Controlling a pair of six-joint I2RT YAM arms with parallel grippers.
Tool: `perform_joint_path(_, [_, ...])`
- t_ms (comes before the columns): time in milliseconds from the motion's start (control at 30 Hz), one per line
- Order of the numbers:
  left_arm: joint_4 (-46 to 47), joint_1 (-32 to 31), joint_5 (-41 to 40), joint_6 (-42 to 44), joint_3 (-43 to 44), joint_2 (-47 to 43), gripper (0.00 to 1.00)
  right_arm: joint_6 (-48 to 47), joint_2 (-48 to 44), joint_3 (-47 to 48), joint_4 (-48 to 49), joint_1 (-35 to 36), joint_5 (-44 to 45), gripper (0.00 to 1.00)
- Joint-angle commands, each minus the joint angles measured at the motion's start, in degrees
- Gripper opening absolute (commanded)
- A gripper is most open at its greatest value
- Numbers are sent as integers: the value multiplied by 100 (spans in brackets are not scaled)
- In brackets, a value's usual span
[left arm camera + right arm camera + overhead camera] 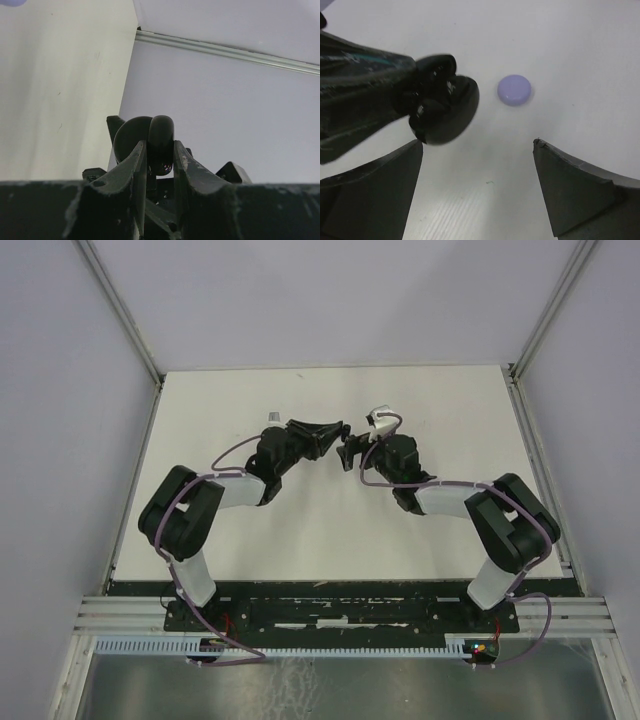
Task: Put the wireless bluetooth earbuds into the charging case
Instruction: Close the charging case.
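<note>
My left gripper is shut on a black round charging case and holds it above the table's middle. Its lid stands open like a clamshell. In the right wrist view the case hangs at the upper left, at the tip of the left gripper's fingers. My right gripper is open and empty, right beside the case and just below it. No earbud shows clearly in any view. Whether any lie inside the case I cannot tell.
A pale lilac round puck lies on the white table beyond the case. It can't be made out in the top view. Grey walls with metal rails enclose the table.
</note>
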Motion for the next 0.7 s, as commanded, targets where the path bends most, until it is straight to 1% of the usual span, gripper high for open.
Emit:
perform_joint_path(0, [48,-64,-257,-279,167,-198,3,-53,257,478,721,121,20,99])
perform_joint_path(167, [11,-69,-220,-281,158,-236,3,-120,451,685,644,167,305,99])
perform_joint_path(300, [-70,-65,-186,-278,124,-280,3,-427,445,774,404,185,739,99])
perform_joint_path(667, [-2,-56,-7,-432,47,-118,3,-1226,167,419,454,187,1740,99])
